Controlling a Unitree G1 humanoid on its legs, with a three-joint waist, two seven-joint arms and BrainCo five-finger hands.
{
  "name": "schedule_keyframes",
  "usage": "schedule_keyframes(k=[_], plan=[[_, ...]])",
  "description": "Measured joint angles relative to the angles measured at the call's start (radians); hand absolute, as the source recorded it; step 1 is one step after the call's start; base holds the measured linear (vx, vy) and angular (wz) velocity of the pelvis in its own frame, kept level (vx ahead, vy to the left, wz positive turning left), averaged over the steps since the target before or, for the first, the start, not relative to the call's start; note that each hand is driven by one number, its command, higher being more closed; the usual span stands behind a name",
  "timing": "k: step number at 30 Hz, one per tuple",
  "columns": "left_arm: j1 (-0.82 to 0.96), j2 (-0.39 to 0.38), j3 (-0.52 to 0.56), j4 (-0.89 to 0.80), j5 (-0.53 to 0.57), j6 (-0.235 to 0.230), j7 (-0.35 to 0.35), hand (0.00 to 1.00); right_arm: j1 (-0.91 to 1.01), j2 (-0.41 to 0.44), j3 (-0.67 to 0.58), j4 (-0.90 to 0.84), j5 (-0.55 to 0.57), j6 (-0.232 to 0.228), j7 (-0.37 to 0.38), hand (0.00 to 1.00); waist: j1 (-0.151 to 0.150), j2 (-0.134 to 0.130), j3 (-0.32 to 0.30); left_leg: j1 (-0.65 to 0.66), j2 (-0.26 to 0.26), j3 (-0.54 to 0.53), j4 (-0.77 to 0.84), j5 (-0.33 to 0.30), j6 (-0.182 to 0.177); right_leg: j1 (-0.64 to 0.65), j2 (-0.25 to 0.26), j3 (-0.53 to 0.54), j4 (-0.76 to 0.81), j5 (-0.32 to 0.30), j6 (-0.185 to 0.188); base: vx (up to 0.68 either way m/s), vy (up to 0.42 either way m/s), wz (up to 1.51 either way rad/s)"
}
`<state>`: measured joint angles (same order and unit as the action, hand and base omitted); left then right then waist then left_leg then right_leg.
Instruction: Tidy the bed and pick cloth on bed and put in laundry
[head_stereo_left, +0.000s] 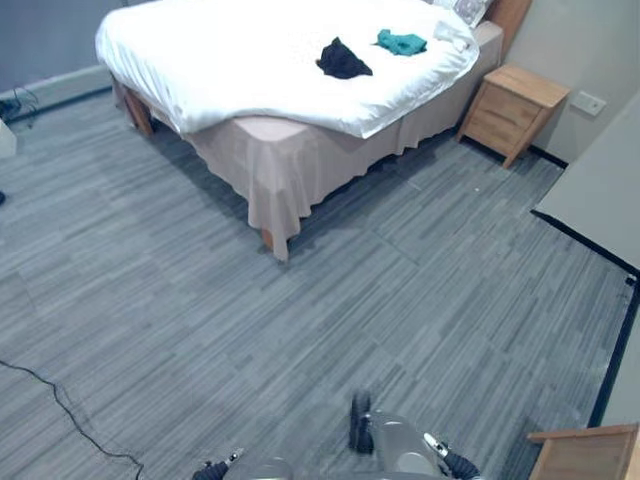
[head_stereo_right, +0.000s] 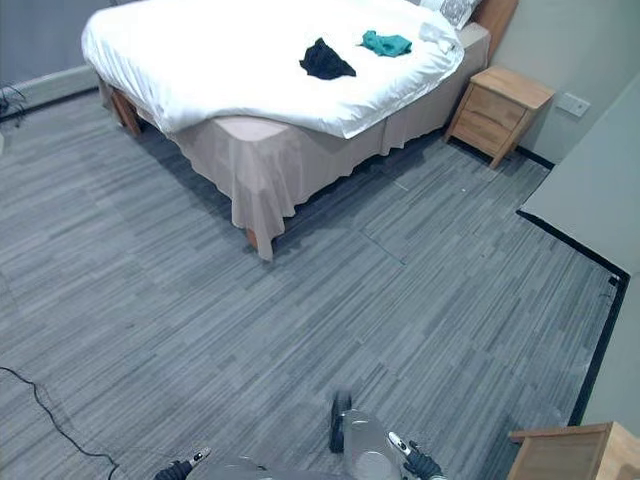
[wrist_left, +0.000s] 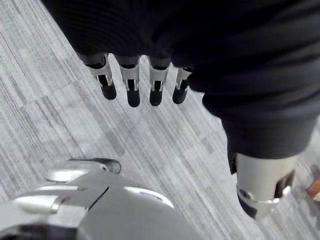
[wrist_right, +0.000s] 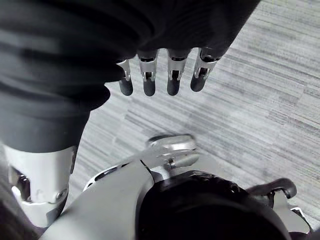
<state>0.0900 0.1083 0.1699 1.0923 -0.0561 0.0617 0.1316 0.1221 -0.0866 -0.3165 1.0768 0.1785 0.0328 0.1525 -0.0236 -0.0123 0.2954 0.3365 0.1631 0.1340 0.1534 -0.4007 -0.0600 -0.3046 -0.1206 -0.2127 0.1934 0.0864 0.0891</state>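
Left wrist view has the left hand (wrist_left: 131, 83) hanging released, fingers straight and pointing down at the grey floor (wrist_left: 60, 125), nothing in it. The right hand (wrist_right: 172, 76) in its own wrist view hangs the same way, slack and empty. Both look lowered at the robot's sides because nothing is within reach, so there is no call to shape a grasp yet. Outward in the eye views, open floor lies between the robot and the bed (head_stereo_left: 300, 150), which stands well apart at 11 to 12 o'clock with one foot corner turned toward the camera. On its white duvet (head_stereo_left: 230, 50) lie the two pieces to collect: a black cloth (head_stereo_left: 342, 60) at about 12 o'clock and a teal cloth (head_stereo_left: 401, 42) near it at 1 o'clock, apart from each other, both toward the head end. The duvet is rumpled by the pillow (head_stereo_left: 468, 10), so tidying looks undone. A nightstand (head_stereo_left: 510, 110) stands just beside the bed at 2 o'clock. The step in hand is probably the walk to the bedside nearest the cloths.
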Motion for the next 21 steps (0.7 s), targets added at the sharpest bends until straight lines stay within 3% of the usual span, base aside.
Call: schedule_keyframes(k=[1,2,3,6,7,8,9,10,11,12,14,15,16,17,18,19,20,21], plan=[[0.009,-0.018,0.003,0.002,0.003,-0.002,0.0,0.0,0.011,-0.011,-0.009,-0.001,-0.002,0.006,-0.002,0.0,-0.019,0.053,-0.017,0.026,0.041,-0.008,-0.007,-0.018,0.066,-0.033,0.025,-0.035,0.114,-0.025,-0.028,0.61,-0.316,0.29],[0.005,-0.024,0.013,0.006,0.003,-0.007,-0.002,0.0,0.013,-0.008,-0.029,0.0,-0.004,0.01,-0.002,0.0,-0.02,0.061,-0.023,0.028,0.051,-0.022,0.027,0.011,0.061,-0.045,0.034,-0.036,0.16,-0.039,-0.051,0.64,-0.364,0.06],[0.005,-0.029,0.042,-0.001,0.002,-0.019,-0.004,0.0,0.007,-0.002,-0.053,0.006,-0.015,0.013,-0.005,0.0,-0.012,0.059,-0.019,-0.017,0.077,-0.023,0.158,0.096,-0.001,-0.04,0.05,-0.034,0.211,-0.074,-0.112,0.66,-0.41,-0.26],[0.018,-0.039,0.055,-0.001,-0.001,-0.035,-0.006,0.0,0.005,-0.014,-0.047,0.005,-0.055,0.007,-0.001,0.0,-0.02,0.073,-0.024,-0.163,0.154,-0.052,0.556,0.365,-0.038,0.077,0.119,-0.042,0.184,-0.168,-0.164,0.6,-0.336,-0.18],[0.018,-0.04,0.056,-0.003,-0.001,-0.041,-0.01,0.0,0.003,-0.024,-0.028,0.009,-0.073,0.004,-0.002,0.0,-0.018,0.077,-0.019,-0.238,0.189,-0.05,0.73,0.353,-0.033,0.14,0.15,-0.042,0.142,-0.178,-0.166,0.62,-0.263,-0.05],[0.018,-0.035,0.057,-0.009,0.0,-0.047,-0.022,0.0,-0.002,-0.028,-0.011,0.017,-0.087,0.003,-0.003,0.0,-0.016,0.074,-0.01,-0.318,0.205,-0.043,0.895,0.297,-0.02,0.238,0.179,-0.038,0.077,-0.185,-0.169,0.6,-0.234,0.0],[0.022,-0.025,0.057,-0.023,0.0,-0.047,-0.024,0.0,-0.008,-0.028,0.012,0.03,-0.092,-0.008,-0.005,0.0,-0.009,0.052,-0.004,-0.388,0.186,-0.022,0.928,0.246,-0.028,0.327,0.188,-0.037,0.019,-0.198,-0.177,0.81,-0.285,0.0],[0.024,-0.024,0.057,-0.046,-0.001,-0.049,-0.027,0.0,-0.019,-0.03,0.02,0.04,-0.09,-0.018,-0.003,0.0,0.001,0.035,0.007,-0.448,0.144,0.011,0.874,0.207,-0.021,0.396,0.187,-0.034,-0.024,-0.2,-0.179,0.57,-0.193,-0.03],[0.024,-0.026,0.057,-0.05,-0.001,-0.049,-0.027,0.0,-0.021,-0.031,0.02,0.04,-0.09,-0.021,-0.002,0.0,0.007,0.034,0.007,-0.463,0.132,0.019,0.85,0.2,-0.019,0.412,0.187,-0.033,-0.034,-0.201,-0.178,0.52,-0.147,-0.18],[0.023,-0.028,0.057,-0.069,-0.001,-0.05,-0.031,0.0,-0.032,-0.031,0.019,0.037,-0.09,-0.03,0.001,0.0,0.022,0.034,0.008,-0.52,0.088,0.069,0.723,0.18,-0.019,0.462,0.185,-0.023,-0.077,-0.21,-0.168,0.39,-0.056,-0.27],[0.021,-0.032,0.058,-0.071,-0.002,-0.051,-0.037,0.0,-0.049,-0.031,0.01,0.033,-0.09,-0.04,0.003,0.0,0.037,0.03,0.01,-0.556,0.019,0.182,0.454,0.19,-0.021,0.529,0.166,-0.019,-0.118,-0.234,-0.162,0.5,-0.034,-0.16],[0.021,-0.036,0.058,-0.071,-0.001,-0.051,-0.036,0.0,-0.043,-0.033,0.005,0.017,-0.09,-0.049,0.007,0.0,0.037,0.032,0.009,-0.557,-0.021,0.286,0.258,0.234,-0.02,0.584,0.158,-0.032,-0.151,-0.257,-0.146,0.66,0.051,0.26],[0.021,-0.039,0.058,-0.071,-0.001,-0.049,-0.032,0.0,-0.033,-0.029,0.004,-0.006,-0.087,-0.05,0.013,0.0,0.036,0.037,0.006,-0.556,-0.042,0.428,0.133,0.277,0.02,0.652,0.158,-0.053,-0.172,-0.301,-0.125,0.68,0.078,0.39],[0.021,-0.039,0.058,-0.071,-0.001,-0.048,-0.029,0.0,-0.029,-0.029,0.005,-0.008,-0.085,-0.049,0.014,0.0,0.037,0.036,0.005,-0.552,-0.047,0.479,0.114,0.276,0.031,0.673,0.158,-0.065,-0.169,-0.324,-0.113,0.7,0.133,0.41],[0.024,-0.038,0.059,-0.071,-0.001,-0.043,-0.023,0.0,-0.025,-0.029,0.005,-0.012,-0.079,-0.047,0.018,0.0,0.04,0.03,-0.007,-0.55,-0.059,0.53,0.1,0.278,0.085,0.692,0.154,-0.079,-0.146,-0.366,-0.096,0.49,0.111,0.21],[0.027,-0.036,0.062,-0.07,-0.001,-0.037,-0.019,0.0,-0.025,-0.026,0.006,-0.011,-0.078,-0.045,0.02,0.0,0.042,0.016,-0.017,-0.552,-0.065,0.529,0.113,0.305,0.184,0.687,0.139,-0.086,-0.105,-0.4,-0.084,0.64,0.125,0.19],[0.03,-0.026,0.068,-0.059,0.0,-0.02,-0.014,0.0,-0.037,-0.024,0.015,-0.011,-0.076,-0.038,0.023,0.0,0.039,0.001,-0.037,-0.553,-0.076,0.548,0.153,0.327,0.264,0.629,0.102,-0.097,0.074,-0.449,-0.022,0.66,0.138,0.28],[0.015,-0.012,0.068,-0.052,0.0,-0.002,-0.009,0.0,-0.059,-0.018,0.016,-0.009,-0.077,-0.023,0.025,0.0,0.038,-0.023,-0.044,-0.538,-0.101,0.528,0.147,0.306,0.263,0.498,0.031,-0.092,0.388,-0.432,0.039,0.65,0.147,0.36]])
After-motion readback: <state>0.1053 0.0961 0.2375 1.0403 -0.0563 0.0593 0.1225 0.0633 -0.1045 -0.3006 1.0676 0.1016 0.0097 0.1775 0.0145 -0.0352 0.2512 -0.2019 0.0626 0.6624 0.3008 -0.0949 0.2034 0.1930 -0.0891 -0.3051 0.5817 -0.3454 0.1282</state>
